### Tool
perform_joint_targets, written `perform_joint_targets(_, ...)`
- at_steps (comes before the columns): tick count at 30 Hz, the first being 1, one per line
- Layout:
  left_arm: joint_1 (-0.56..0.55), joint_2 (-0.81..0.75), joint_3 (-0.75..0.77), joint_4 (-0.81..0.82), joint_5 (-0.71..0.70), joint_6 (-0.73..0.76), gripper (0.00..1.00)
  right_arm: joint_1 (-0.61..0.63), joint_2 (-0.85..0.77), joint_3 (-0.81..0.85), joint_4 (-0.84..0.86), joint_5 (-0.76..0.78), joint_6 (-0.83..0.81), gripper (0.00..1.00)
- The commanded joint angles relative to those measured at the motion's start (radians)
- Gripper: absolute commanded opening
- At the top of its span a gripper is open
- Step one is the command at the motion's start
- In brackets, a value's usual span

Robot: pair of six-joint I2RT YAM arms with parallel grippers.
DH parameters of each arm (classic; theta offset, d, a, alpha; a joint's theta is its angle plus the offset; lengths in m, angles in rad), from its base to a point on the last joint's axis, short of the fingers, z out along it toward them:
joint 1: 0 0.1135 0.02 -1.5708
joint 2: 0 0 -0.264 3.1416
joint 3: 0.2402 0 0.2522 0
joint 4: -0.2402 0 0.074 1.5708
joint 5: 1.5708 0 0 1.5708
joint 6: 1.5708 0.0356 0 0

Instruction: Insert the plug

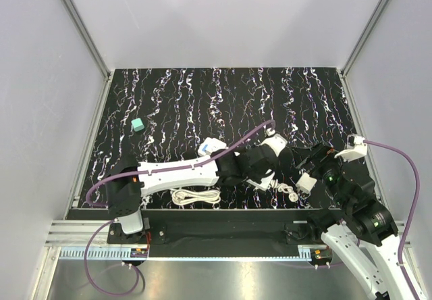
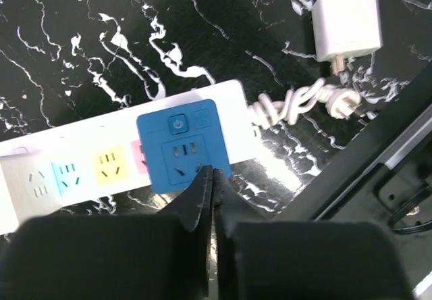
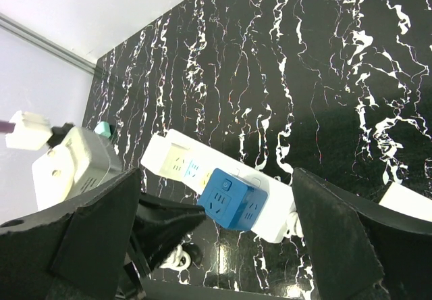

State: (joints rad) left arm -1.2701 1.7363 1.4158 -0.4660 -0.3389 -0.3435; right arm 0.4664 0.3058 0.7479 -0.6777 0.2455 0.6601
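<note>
Tightly together, left fingers (image 2: 197, 202) at the plug (image 2: 181, 143); right fingers (image 3: 337, 236) wide.

Your black, white-veined desk (image 1: 169, 97) has a small pale teal cube (image 1: 138, 125) lying alone toward the far left. A white power strip (image 2: 226, 97) lies flat, and you can see white, teal, yellow and pink socket faces in a row on it. A twisted white cord (image 2: 304, 102) trails from its end, with a white charger block (image 2: 347, 23) nearby. A coiled white cable (image 1: 196, 196) sits at the near edge.
</note>
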Motion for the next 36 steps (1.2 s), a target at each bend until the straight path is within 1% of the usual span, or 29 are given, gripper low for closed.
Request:
perform_joint_targets(1,0.043,-0.003,0.022,0.003,0.058,0.003,0.00,0.005,0.000,0.041,0.033,0.017,-0.007,1.00)
perform_joint_targets(7,0.066,0.045,-0.061,0.095,0.104,-0.014,0.00,0.005,0.003,0.031,0.038,0.014,-0.008,1.00)
perform_joint_targets(10,0.066,0.068,-0.132,0.154,0.144,-0.069,0.00,0.005,0.012,0.031,0.040,0.009,-0.013,1.00)
perform_joint_targets(13,0.060,0.072,-0.176,0.161,0.155,-0.110,0.00,0.005,0.022,0.034,0.040,0.006,-0.017,1.00)
perform_joint_targets(16,0.055,0.040,-0.179,0.136,0.097,-0.106,0.00,0.005,0.036,0.033,0.044,0.005,-0.011,1.00)
perform_joint_targets(18,0.055,0.006,-0.155,0.107,0.058,-0.086,0.01,0.005,0.052,0.028,0.052,-0.005,-0.007,1.00)
perform_joint_targets(19,0.057,-0.004,-0.140,0.075,0.017,-0.078,0.05,0.005,0.058,0.022,0.055,-0.009,-0.001,1.00)
perform_joint_targets(20,0.063,-0.029,-0.108,0.054,-0.003,-0.074,0.16,0.005,0.075,0.019,0.056,-0.021,0.001,1.00)
perform_joint_targets(22,0.075,-0.053,-0.072,-0.006,-0.053,-0.051,0.25,0.006,0.101,0.008,0.058,-0.037,0.012,1.00)
perform_joint_targets(23,0.086,-0.081,-0.042,-0.026,-0.063,-0.045,0.34,0.005,0.119,0.005,0.059,-0.066,0.013,0.98)
perform_joint_targets(24,0.119,-0.098,-0.028,-0.043,-0.066,-0.040,0.49,0.005,0.162,0.002,0.063,-0.084,0.019,0.98)
perform_joint_targets(25,0.142,-0.113,-0.020,-0.065,-0.040,-0.037,0.52,0.005,0.188,-0.005,0.066,-0.107,0.030,0.96)
perform_joint_targets(26,0.194,-0.153,-0.029,-0.068,-0.028,-0.034,0.55,0.005,0.214,-0.010,0.070,-0.159,0.035,0.94)
perform_joint_targets(27,0.221,-0.176,-0.044,-0.069,-0.020,-0.037,0.59,0.005,0.269,-0.024,0.091,-0.188,0.038,0.90)
perform_joint_targets(28,0.250,-0.199,-0.063,-0.066,-0.009,-0.037,0.60,0.003,0.298,-0.033,0.104,-0.221,0.036,0.86)
perform_joint_targets(29,0.303,-0.242,-0.108,-0.065,-0.006,-0.040,0.60,0.005,0.358,-0.041,0.130,-0.283,0.036,0.82)
perform_joint_targets(30,0.331,-0.262,-0.133,-0.065,0.000,-0.045,0.61,0.005,0.390,-0.051,0.141,-0.313,0.033,0.69)
perform_joint_targets(31,0.362,-0.283,-0.188,-0.056,0.036,-0.052,0.61,0.005,0.421,-0.056,0.154,-0.342,0.030,0.65)
perform_joint_targets(32,0.427,-0.323,-0.221,-0.045,0.069,-0.061,0.61,0.005,0.450,-0.062,0.165,-0.389,0.027,0.62)
perform_joint_targets(33,0.464,-0.345,-0.253,-0.031,0.105,-0.078,0.61,0.005,0.508,-0.071,0.188,-0.409,0.027,0.60)
perform_joint_targets(34,0.500,-0.363,-0.314,-0.005,0.165,-0.087,0.60,0.006,0.533,-0.073,0.196,-0.426,0.029,0.55)
perform_joint_targets(35,0.564,-0.407,-0.342,0.007,0.179,-0.095,0.60,0.005,0.574,-0.077,0.205,-0.443,0.035,0.53)
perform_joint_targets(36,0.593,-0.432,-0.369,0.022,0.185,-0.097,0.60,0.003,0.588,-0.088,0.228,-0.448,0.039,0.52)
